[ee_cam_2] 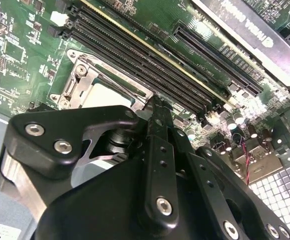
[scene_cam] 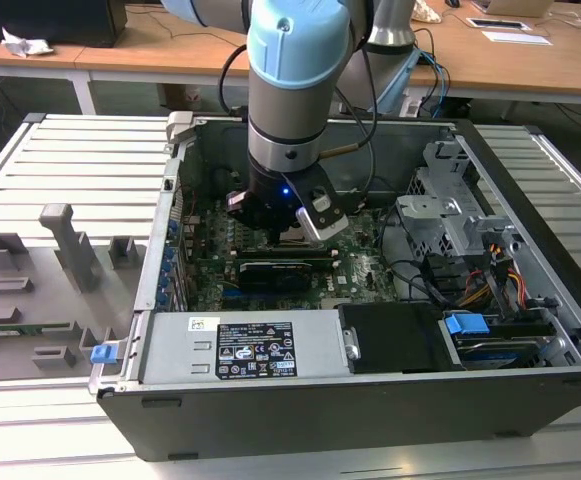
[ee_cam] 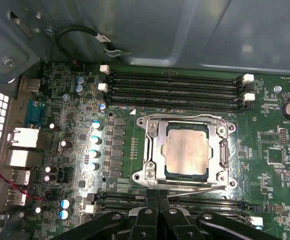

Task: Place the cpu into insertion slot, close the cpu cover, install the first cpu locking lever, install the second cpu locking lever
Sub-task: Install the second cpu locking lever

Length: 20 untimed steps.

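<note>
The cpu [ee_cam: 186, 150], a flat silver-grey square, lies in the insertion slot [ee_cam: 185, 176] on the green motherboard. The cpu cover [ee_cam: 153, 150], a silver frame with a large window, lies flat over it. A thin metal locking lever [ee_cam: 197, 188] runs along the socket edge nearest my gripper. My gripper [ee_cam: 157, 193] is shut, its black fingertips [ee_cam: 163, 196] pressed together right at that edge, by the lever's end. In the second wrist view the gripper [ee_cam_2: 157, 102] points at the socket's corner, beside the cover [ee_cam_2: 80, 80]. In the exterior view the arm [scene_cam: 295, 100] reaches down into the open computer case.
Long black memory slots [ee_cam: 174, 85] run along the socket's far side, and more [ee_cam: 209, 204] lie on its near side. A black graphics card [scene_cam: 280, 270], a grey power supply [scene_cam: 250, 345], a drive cage [scene_cam: 450, 215] and cables crowd the case. Grey fixtures [scene_cam: 60, 250] stand at the exterior view's left.
</note>
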### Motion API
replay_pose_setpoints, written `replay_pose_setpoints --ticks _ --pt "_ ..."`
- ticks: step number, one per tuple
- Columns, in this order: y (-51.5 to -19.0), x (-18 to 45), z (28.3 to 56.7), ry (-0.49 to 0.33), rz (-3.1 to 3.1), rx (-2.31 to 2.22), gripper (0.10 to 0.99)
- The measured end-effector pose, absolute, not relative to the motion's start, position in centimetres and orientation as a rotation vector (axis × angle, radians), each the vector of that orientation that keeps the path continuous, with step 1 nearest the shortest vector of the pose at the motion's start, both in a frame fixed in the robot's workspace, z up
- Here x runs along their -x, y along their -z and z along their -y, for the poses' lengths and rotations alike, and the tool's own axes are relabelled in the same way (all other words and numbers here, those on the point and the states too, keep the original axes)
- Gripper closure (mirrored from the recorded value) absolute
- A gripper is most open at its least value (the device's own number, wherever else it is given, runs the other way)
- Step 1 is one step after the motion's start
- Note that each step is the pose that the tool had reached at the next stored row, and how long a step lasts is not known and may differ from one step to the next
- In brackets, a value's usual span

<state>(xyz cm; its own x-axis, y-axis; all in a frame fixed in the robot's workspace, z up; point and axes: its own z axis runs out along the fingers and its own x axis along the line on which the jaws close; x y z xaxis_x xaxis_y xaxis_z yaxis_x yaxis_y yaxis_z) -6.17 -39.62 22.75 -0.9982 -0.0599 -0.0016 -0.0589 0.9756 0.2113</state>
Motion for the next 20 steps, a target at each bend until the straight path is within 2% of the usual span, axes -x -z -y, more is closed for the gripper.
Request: replay_pose_setpoints --ticks 20 --pt "-22.34 6.32 39.62 0.335 3.117 -0.094 0.980"
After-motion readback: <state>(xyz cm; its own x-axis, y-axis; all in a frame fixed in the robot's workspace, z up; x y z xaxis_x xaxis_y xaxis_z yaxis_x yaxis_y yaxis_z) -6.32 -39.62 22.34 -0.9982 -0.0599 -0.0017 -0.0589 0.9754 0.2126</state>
